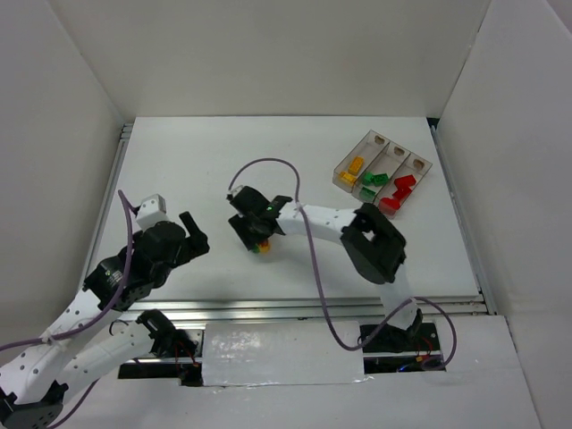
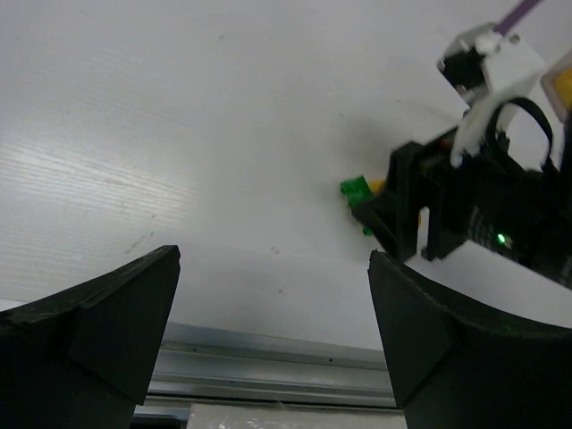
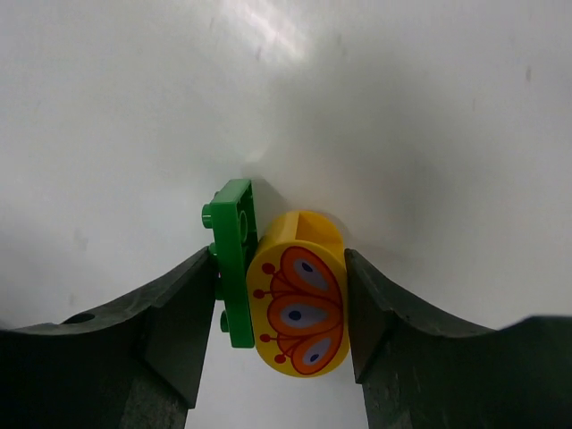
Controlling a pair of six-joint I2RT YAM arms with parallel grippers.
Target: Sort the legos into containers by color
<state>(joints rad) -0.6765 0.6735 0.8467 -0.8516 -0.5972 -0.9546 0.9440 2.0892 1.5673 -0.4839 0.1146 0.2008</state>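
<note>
Two touching toy pieces, a flat green brick [image 3: 234, 259] and a rounded yellow brick [image 3: 299, 308] with orange print, lie on the white bench [image 1: 197, 161]. The right hand [image 3: 279, 313] clamps both together, likely a mis-grab, since each belongs in a different compartment of the clear smoky tray [image 1: 372, 136]. The left hand [image 2: 273, 322] hovers aside, fingers apart.

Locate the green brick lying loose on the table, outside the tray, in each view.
Top external: the green brick sits just left of centre, partly under the dark arm head.
Left wrist: right of centre, on the bare white table.
Right wrist: left of centre, standing on edge.
Shared landmark: the yellow brick pressed against its side, seen in all three views.
</note>
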